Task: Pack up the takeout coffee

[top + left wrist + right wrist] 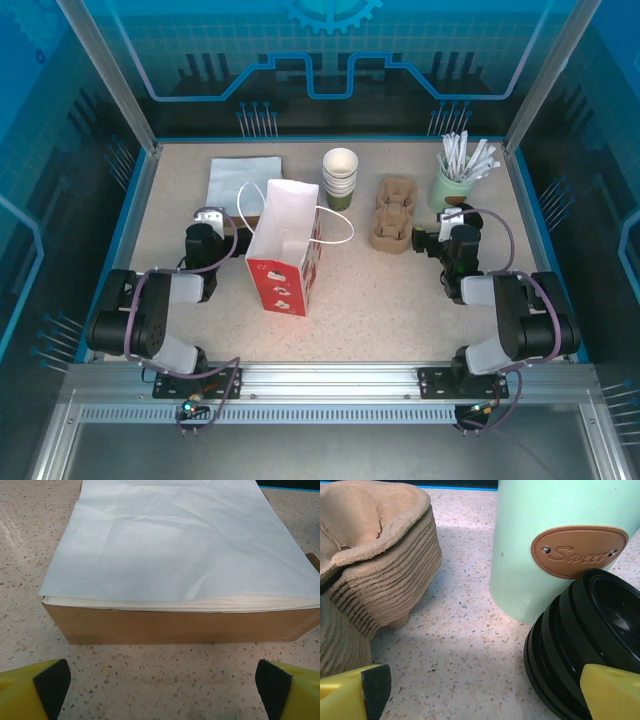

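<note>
While the left tool (160, 682) and right tool (485, 690) gaped empty, the small dark-green, white-rimmed paper cup (340, 178) stood upright between them, seemingly nearer the right.

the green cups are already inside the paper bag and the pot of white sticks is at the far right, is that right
Not quite. The stack of green cups stands on the table behind the paper bag, not inside it, as the top external view shows. The pot of white sticks is at the far right, as you say.
</note>
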### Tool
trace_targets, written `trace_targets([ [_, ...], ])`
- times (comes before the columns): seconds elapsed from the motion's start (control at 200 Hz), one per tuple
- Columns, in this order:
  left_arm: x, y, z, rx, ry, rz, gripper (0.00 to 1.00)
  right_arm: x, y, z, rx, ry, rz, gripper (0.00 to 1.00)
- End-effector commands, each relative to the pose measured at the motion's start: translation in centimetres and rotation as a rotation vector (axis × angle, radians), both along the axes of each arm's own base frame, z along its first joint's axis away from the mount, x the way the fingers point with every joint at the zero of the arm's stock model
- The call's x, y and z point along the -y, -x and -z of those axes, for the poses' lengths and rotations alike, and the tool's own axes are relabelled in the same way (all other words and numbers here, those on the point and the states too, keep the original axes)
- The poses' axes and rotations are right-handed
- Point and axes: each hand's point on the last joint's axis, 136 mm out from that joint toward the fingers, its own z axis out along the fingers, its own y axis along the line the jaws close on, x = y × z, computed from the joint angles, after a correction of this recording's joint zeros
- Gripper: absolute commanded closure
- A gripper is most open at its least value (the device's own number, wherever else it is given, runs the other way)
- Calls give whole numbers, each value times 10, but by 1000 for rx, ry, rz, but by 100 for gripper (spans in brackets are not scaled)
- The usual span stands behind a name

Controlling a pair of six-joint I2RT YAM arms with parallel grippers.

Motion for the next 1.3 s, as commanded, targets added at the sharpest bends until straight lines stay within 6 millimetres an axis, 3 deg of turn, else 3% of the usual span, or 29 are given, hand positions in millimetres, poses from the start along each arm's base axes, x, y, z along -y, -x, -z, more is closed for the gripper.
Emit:
trace_targets([
  [0.0, 3, -11, -14, 53, -8, 29, 1, -7, -12, -17, 60, 9, -16, 0],
  [0.72, 2, -11, -14, 53, -8, 28, 1, -5, -11, -18, 71, 6, -9, 0],
  [0.83, -6, -8, -26, 77, -6, -28, 1, 2, -5, -23, 98, 3, 30, 0],
  [1.071, -19, 21, -65, 51, 31, -124, 1, 11, 14, -48, 116, 13, 82, 0],
  [1.296, -34, 77, -95, -98, 220, -333, 1, 8, 52, -62, 44, -62, 101, 0],
])
